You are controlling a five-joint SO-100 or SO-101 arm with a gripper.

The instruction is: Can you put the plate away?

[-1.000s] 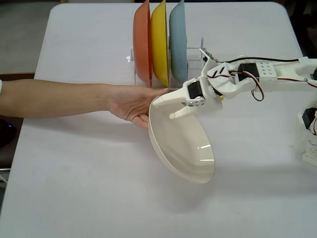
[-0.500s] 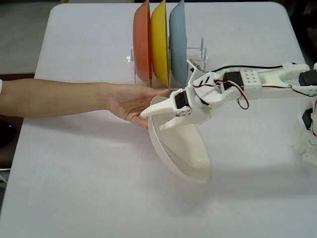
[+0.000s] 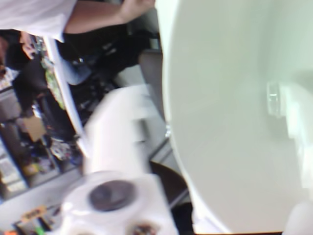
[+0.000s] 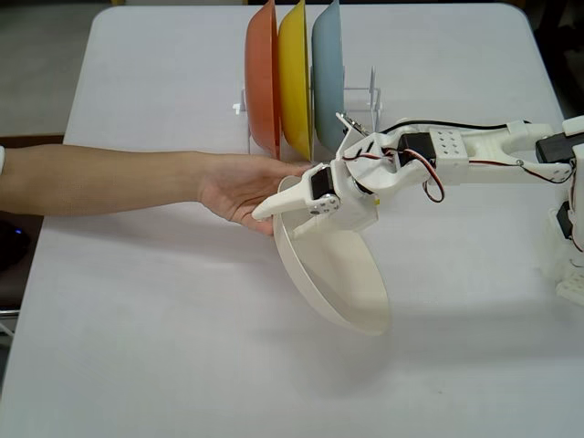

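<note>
The cream-white plate (image 4: 342, 274) is held off the table, tilted steeply on edge, in front of the rack. My gripper (image 4: 285, 214) is shut on the plate's upper left rim, with one finger (image 4: 269, 210) pointing left past the rim. In the wrist view the plate's glossy inside (image 3: 230, 122) fills the right half, and a white finger (image 3: 298, 122) lies against it at the right edge. A person's hand (image 4: 242, 187) reaches in from the left and is at the plate's rim, right by my gripper; I cannot tell whether it touches.
A clear rack (image 4: 365, 91) at the back of the white table (image 4: 137, 319) holds an orange plate (image 4: 262, 78), a yellow plate (image 4: 294, 78) and a light blue plate (image 4: 327, 73) upright. The person's forearm (image 4: 100, 178) lies across the table's left half.
</note>
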